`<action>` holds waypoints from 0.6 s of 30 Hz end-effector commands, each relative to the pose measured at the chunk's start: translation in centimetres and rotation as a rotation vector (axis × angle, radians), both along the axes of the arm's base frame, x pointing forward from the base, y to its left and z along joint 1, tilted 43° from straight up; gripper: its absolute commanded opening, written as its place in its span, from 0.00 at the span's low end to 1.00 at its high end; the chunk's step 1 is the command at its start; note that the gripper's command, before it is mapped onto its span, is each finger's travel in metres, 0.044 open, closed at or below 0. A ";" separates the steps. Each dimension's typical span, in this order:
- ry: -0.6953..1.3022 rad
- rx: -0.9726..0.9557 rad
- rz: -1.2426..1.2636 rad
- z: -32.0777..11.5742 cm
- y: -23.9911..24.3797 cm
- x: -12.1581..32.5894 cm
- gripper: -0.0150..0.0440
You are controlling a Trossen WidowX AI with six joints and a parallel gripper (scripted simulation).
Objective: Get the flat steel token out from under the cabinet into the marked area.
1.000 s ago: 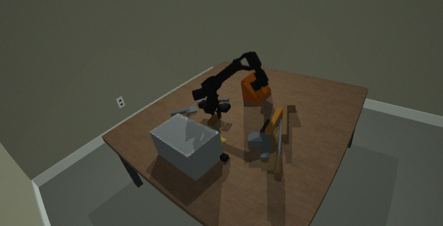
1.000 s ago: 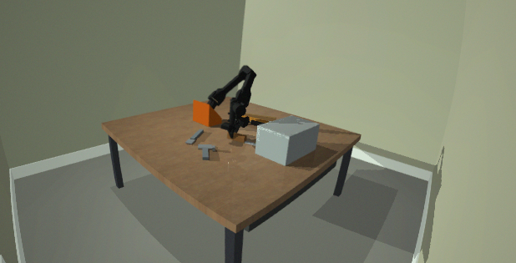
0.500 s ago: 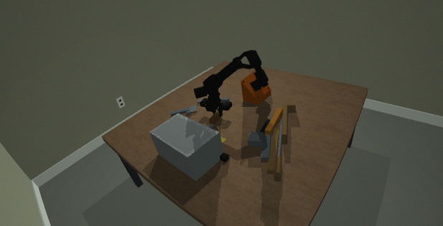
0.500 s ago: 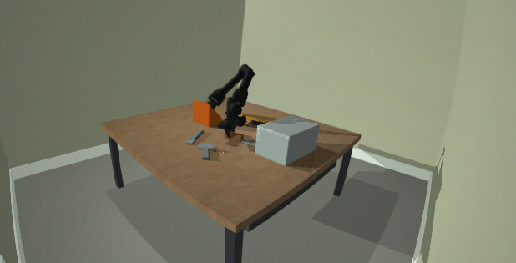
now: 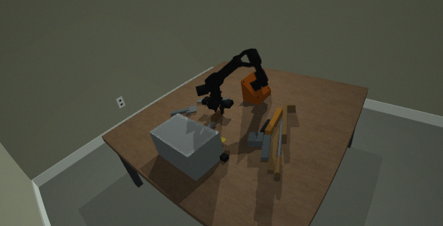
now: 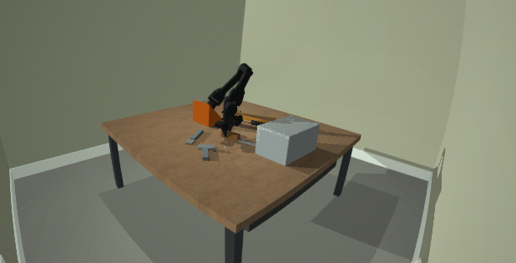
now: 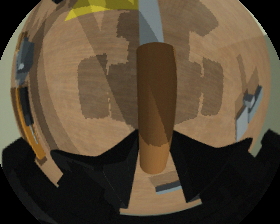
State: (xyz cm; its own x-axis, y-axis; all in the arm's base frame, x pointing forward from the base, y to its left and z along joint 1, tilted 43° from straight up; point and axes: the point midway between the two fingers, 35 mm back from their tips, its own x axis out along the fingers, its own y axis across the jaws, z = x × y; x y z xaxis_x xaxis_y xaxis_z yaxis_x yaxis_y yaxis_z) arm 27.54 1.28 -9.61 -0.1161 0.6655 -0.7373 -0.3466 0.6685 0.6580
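Observation:
My gripper (image 5: 219,112) (image 6: 225,134) (image 7: 152,132) is shut on the brown handle (image 5: 216,116) (image 6: 232,137) (image 7: 157,90) of a tool, low over the table in front of the cabinet (image 5: 184,134) (image 6: 288,137). The tool's grey blade (image 5: 211,124) (image 6: 247,143) (image 7: 150,25) points toward the cabinet; its far end is hidden or out of frame. The yellow marked area (image 5: 223,140) (image 7: 122,4) shows only partly, beside the blade at the top of the wrist view. The steel token cannot be made out in any view.
A T-shaped grey piece (image 6: 205,152) and a grey bar (image 6: 194,136) lie on the table to one side. On the other side stand an orange-yellow frame (image 5: 274,120) and grey blocks (image 5: 255,139). A small black block (image 5: 224,157) is near the cabinet's corner.

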 end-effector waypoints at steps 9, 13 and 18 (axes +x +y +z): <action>0.003 0.002 0.000 -0.4 -0.7 -1.9 0.25; 0.003 0.002 0.000 -0.5 -0.9 -2.5 0.25; 0.004 0.001 0.000 -0.7 -1.2 -3.3 0.25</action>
